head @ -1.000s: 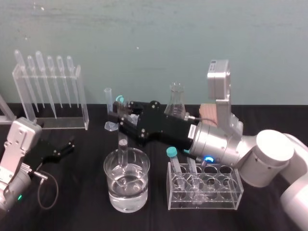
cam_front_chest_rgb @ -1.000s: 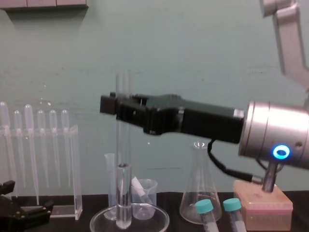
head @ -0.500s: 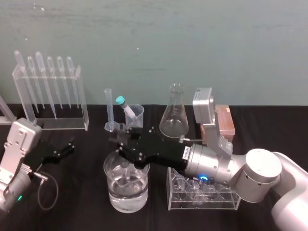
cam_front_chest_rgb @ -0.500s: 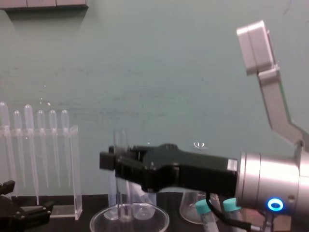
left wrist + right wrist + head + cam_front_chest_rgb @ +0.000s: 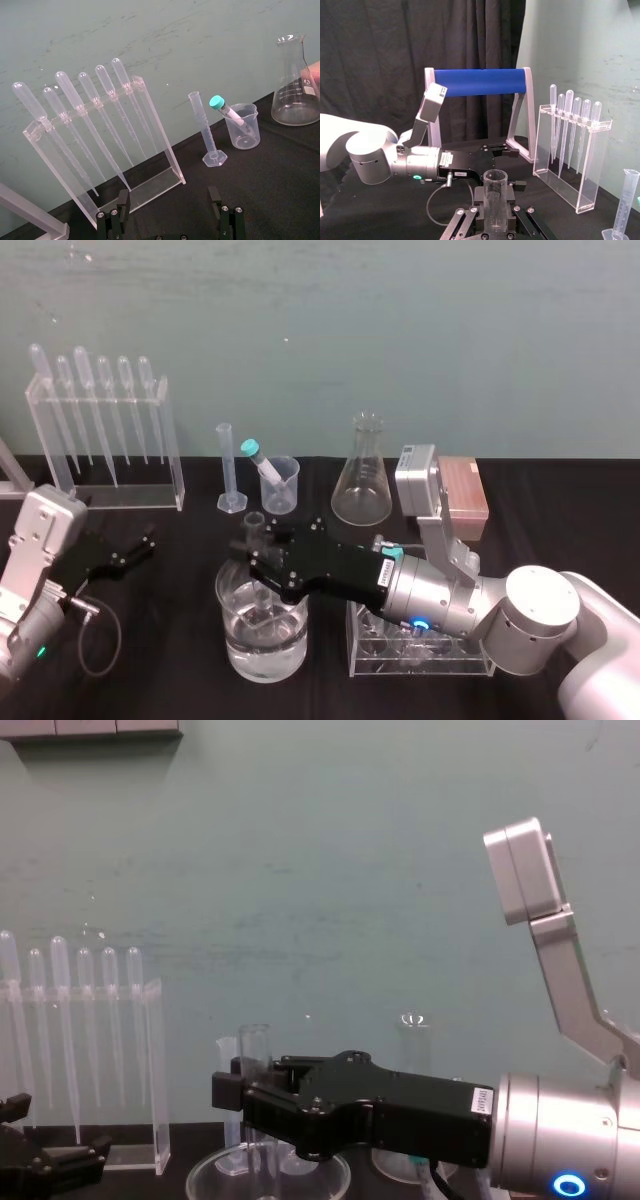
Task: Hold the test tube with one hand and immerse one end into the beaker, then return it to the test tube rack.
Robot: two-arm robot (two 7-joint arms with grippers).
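The test tube (image 5: 254, 528) stands upright with its open rim above the beaker (image 5: 238, 640) and its lower part down inside it, reaching into the clear liquid there. My right gripper (image 5: 258, 556) is clamped on the test tube just below the rim, one finger on each side, and it reaches in level across the top of the beaker from the robot's right. In the right wrist view the glass sits squarely between my fingers (image 5: 476, 214), mouth up. From the chest view the tube's top pokes up just above the black gripper body, over the beaker's rim.

Just beside the beaker on the right stands the test tube rack (image 5: 420, 662), under my right forearm. Behind it are the conical flask (image 5: 362, 478) and a brown box (image 5: 465, 490). Farther back left are a graduated cylinder (image 5: 227, 468) and a small cup (image 5: 282, 485) holding a teal-capped tube (image 5: 258, 458). A pipette stand (image 5: 100, 435) is at far left.

My left gripper (image 5: 130, 550) rests low on the table, well apart from the beaker, its fingers (image 5: 112, 220) spread apart and holding nothing.
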